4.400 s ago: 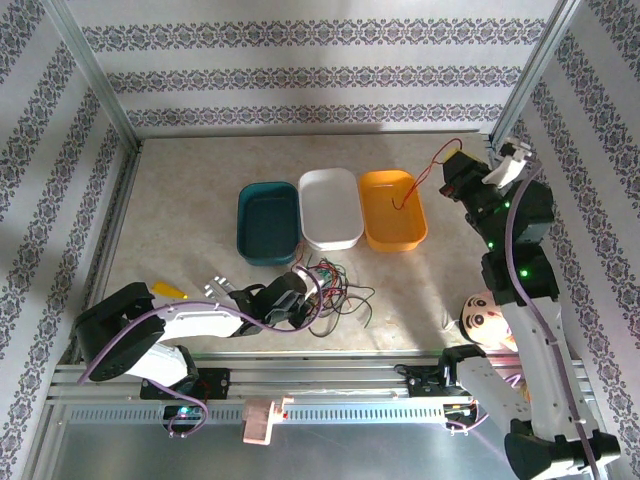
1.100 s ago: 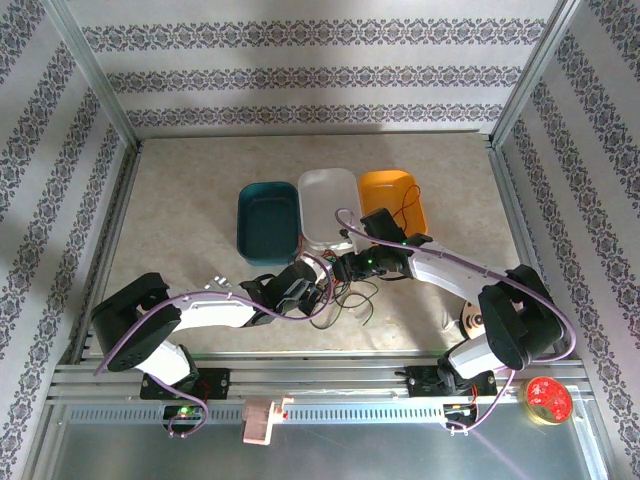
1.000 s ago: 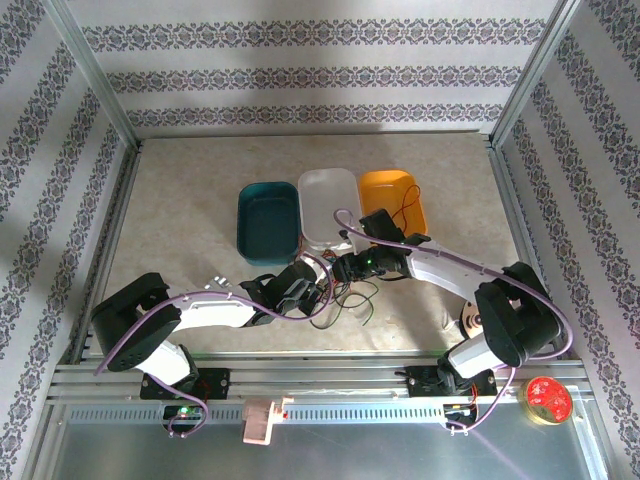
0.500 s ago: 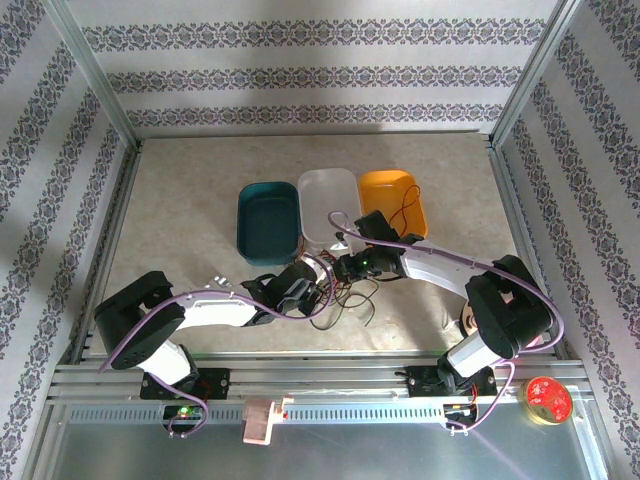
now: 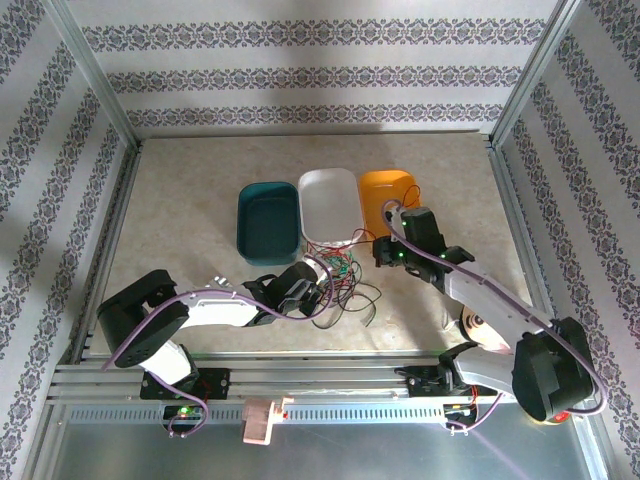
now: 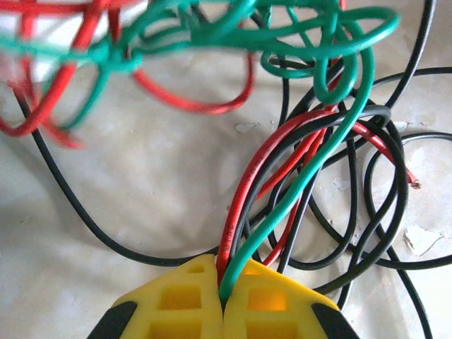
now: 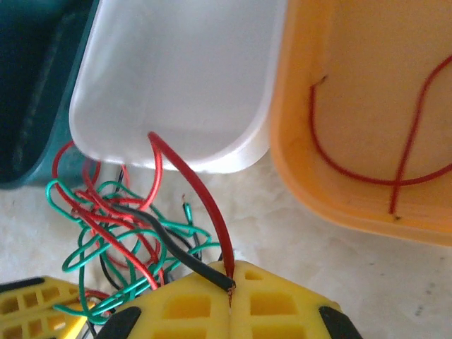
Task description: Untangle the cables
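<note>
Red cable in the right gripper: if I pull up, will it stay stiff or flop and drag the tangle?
Probably floppy: the red cable arcs loosely from the right gripper. It likely drags the tangle, since it loops among green and black strands. A black cable is pinched alongside, so both may rise.

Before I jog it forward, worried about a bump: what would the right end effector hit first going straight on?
Likely the near rim of the white tray, by its corner next to the orange tray. The right end effector, shut on cables, crosses bare table first, though depth is unclear.
</note>
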`<state>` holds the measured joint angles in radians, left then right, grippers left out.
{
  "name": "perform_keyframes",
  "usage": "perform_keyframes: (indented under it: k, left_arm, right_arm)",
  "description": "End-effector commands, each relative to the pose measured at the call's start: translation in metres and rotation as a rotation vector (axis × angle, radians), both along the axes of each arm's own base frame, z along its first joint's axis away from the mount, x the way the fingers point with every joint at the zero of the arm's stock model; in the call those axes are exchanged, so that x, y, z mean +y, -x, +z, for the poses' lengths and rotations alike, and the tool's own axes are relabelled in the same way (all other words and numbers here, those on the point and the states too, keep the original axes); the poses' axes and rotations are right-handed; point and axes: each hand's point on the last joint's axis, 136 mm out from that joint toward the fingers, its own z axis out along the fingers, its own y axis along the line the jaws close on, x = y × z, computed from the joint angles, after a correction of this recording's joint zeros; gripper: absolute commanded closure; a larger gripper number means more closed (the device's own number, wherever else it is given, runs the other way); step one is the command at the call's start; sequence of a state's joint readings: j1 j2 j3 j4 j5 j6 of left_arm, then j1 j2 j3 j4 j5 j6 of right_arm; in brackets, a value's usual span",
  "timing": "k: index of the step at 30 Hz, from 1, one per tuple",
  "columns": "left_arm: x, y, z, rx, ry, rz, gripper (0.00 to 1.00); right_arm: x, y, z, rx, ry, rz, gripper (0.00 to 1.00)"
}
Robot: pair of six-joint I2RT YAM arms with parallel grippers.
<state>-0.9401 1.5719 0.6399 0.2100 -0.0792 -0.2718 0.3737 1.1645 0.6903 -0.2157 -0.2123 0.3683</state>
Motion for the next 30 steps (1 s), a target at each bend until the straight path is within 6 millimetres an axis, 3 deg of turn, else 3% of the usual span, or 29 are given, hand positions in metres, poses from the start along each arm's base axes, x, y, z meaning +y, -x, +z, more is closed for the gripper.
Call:
perform_keyframes:
  k: [1, 5, 11, 12, 15, 17, 19, 26, 30]
  left_arm:
    - [0.012, 0.003, -0.018, 0.048, -0.036, 0.031, 1.0]
    - [0.013, 0.002, -0.021, 0.052, -0.046, 0.036, 1.0]
    - [0.013, 0.002, -0.025, 0.058, -0.059, 0.031, 1.0]
    - [0.012, 0.002, -0.026, 0.06, -0.063, 0.025, 1.0]
    - [0.011, 0.003, -0.028, 0.063, -0.076, 0.011, 1.0]
    - [0.009, 0.004, -0.027, 0.058, -0.076, -0.004, 1.0]
    - [0.008, 0.004, -0.026, 0.057, -0.085, -0.022, 1.0]
    - [0.007, 0.005, -0.026, 0.057, -0.094, -0.034, 1.0]
    - [0.007, 0.005, -0.028, 0.066, -0.085, -0.027, 1.0]
  right_arm:
    - [-0.022, -0.006, 0.008, -0.037, 0.0, -0.113, 1.0]
    - [-0.034, -0.002, 0.005, -0.026, 0.003, -0.157, 1.0]
    - [-0.049, 0.026, -0.035, 0.117, 0.048, -0.215, 1.0]
    - [-0.054, 0.032, -0.042, 0.141, 0.059, -0.242, 0.97]
    - [-0.064, 0.039, -0.05, 0.152, 0.075, -0.296, 0.65]
    - [-0.069, 0.038, -0.046, 0.129, 0.077, -0.324, 0.54]
    - [-0.069, 0.034, -0.039, 0.1, 0.073, -0.327, 0.51]
    - [-0.05, 0.024, -0.031, 0.08, 0.06, -0.203, 0.52]
    - [-0.033, 0.016, -0.011, 0.009, 0.003, -0.137, 0.52]
